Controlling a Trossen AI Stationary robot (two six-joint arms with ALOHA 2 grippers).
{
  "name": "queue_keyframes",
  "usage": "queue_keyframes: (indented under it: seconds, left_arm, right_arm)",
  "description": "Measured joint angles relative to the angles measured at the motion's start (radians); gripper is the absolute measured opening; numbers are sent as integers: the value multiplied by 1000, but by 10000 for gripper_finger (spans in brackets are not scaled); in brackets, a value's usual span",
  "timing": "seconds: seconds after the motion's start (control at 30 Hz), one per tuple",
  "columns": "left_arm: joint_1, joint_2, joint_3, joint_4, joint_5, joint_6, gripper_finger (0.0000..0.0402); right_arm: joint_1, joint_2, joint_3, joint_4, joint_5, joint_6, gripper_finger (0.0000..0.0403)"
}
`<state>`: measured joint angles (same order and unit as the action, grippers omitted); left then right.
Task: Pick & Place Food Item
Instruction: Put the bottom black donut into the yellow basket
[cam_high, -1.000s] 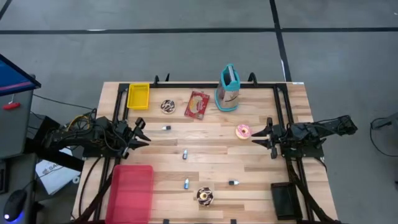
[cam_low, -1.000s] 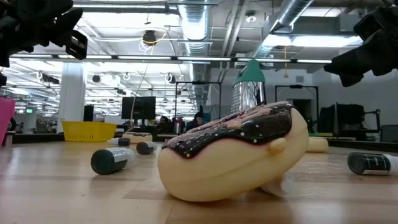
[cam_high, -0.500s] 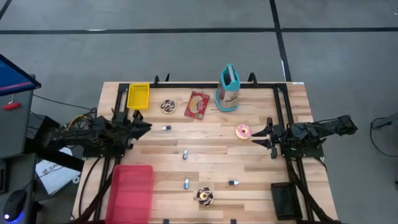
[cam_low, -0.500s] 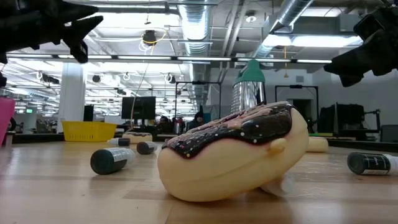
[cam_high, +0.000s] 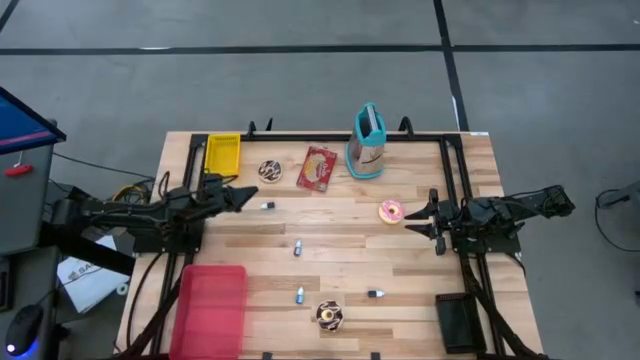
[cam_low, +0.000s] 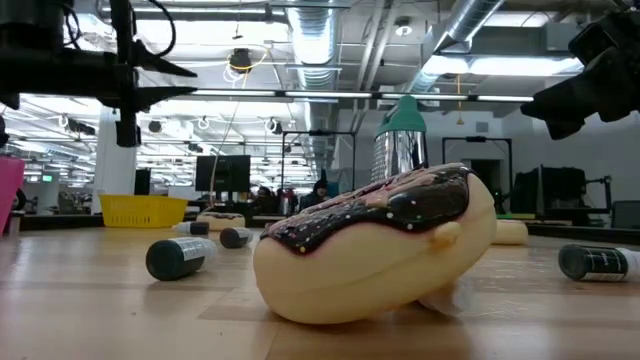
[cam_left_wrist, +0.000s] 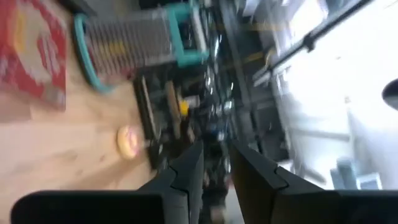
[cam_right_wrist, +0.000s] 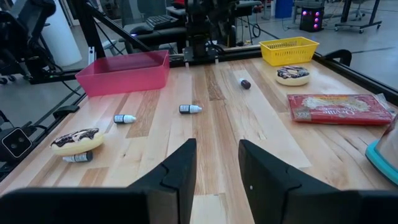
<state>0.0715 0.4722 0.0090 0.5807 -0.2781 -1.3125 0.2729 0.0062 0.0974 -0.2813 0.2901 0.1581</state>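
Observation:
Food lies about the wooden table: a pink-iced donut (cam_high: 391, 211) (cam_left_wrist: 129, 141) right of centre, a chocolate donut (cam_high: 270, 171) (cam_right_wrist: 292, 74) and a red packet (cam_high: 318, 168) (cam_right_wrist: 339, 107) at the back, and a second chocolate donut (cam_high: 329, 316) (cam_low: 380, 245) near the front edge. Each rests flat on the wood except the last, which is tilted against a small bottle. My left gripper (cam_high: 245, 195) (cam_left_wrist: 216, 152) hovers open over the table's left side, pointing level toward the right, rolled onto its side. My right gripper (cam_high: 420, 218) (cam_right_wrist: 217, 149) hangs open just right of the pink donut, apart from it.
A yellow basket (cam_high: 222, 153) stands at the back left, a teal-framed grater (cam_high: 368, 143) at the back centre, a pink tray (cam_high: 212, 305) at the front left and a black block (cam_high: 458, 322) at the front right. Small bottles (cam_high: 298, 248) lie scattered mid-table.
My left gripper has reached out toward the table's back edge, past the arm's frame, and has rolled about a quarter turn, so its fingers now stand one above the other. My right gripper has kept still. Nothing on the table has moved.

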Motion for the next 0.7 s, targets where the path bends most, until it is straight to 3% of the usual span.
queue_keyframes:
  seconds: [0.17, 0.3, 0.37, 0.5, 0.7]
  left_arm:
    - [-37, 125, 0, 251, 207, 55, 76]
    - [-159, 233, 51, 570, 208, 152, 76]
    - [-230, 284, 114, 640, 186, 224, 76]
    - [-357, 400, 287, 562, 134, 366, 76]
    - [-485, 659, 551, 372, 90, 531, 76]
  right_arm:
    - [0, 0, 0, 0, 0, 0, 113]
    - [0, 0, 0, 0, 0, 0, 113]
    - [0, 0, 0, 1, 0, -1, 113]
    - [0, 0, -4, 40, 6, -78, 113]
    - [-1, 0, -4, 122, 3, 59, 113]
